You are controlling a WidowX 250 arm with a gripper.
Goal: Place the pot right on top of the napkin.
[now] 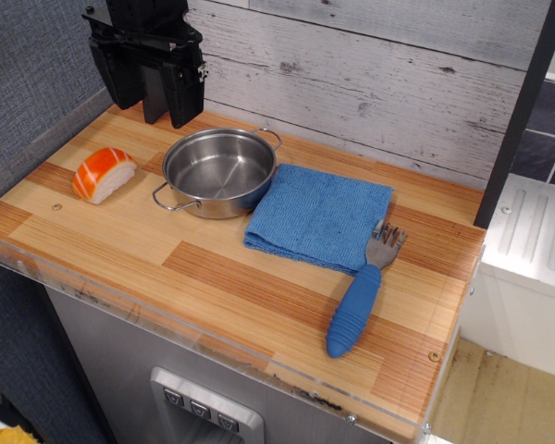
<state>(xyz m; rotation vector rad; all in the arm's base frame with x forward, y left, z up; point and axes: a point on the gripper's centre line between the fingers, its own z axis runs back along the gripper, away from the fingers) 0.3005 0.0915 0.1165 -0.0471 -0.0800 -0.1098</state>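
Observation:
The small shiny steel pot (219,170) stands upright on the wooden tabletop, with thin wire loop handles at its front left and back right. Its right rim touches or slightly overlaps the left edge of the napkin (319,215), a folded blue terry cloth lying flat to its right. My black gripper (169,118) hangs at the back left, above and behind the pot's left side, apart from it. Its fingers (187,104) point down with a gap between them and hold nothing.
An orange-and-white salmon sushi piece (103,173) lies left of the pot. A fork with a blue ridged handle (361,301) lies at the napkin's front right corner. A whitewashed plank wall (370,83) stands behind, and the table's front edge (222,342) carries a clear strip.

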